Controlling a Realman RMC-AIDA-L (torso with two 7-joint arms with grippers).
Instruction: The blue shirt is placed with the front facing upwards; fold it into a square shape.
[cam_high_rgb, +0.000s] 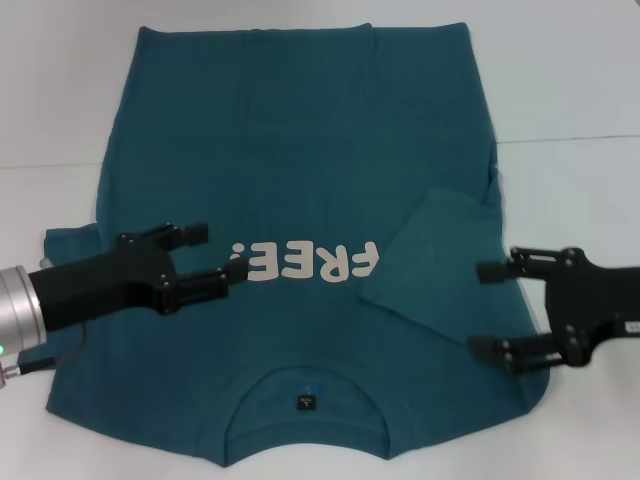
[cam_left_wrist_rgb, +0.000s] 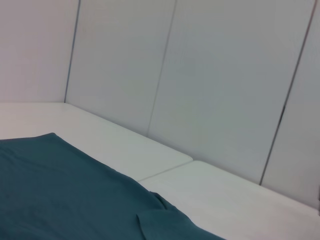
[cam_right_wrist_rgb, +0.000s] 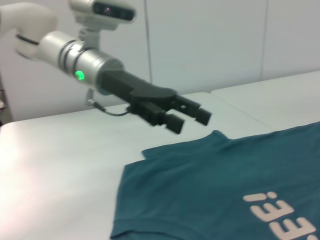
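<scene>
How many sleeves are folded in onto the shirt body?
1. The right sleeve lies folded over the blue shirt near the right claw; the left sleeve lies flat by the left claw.

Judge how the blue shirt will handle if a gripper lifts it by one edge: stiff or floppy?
Probably floppy: the blue shirt lies flat on the table, its right sleeve already folded over limply. Likely light, so it may slide or bunch when dragged.
</scene>
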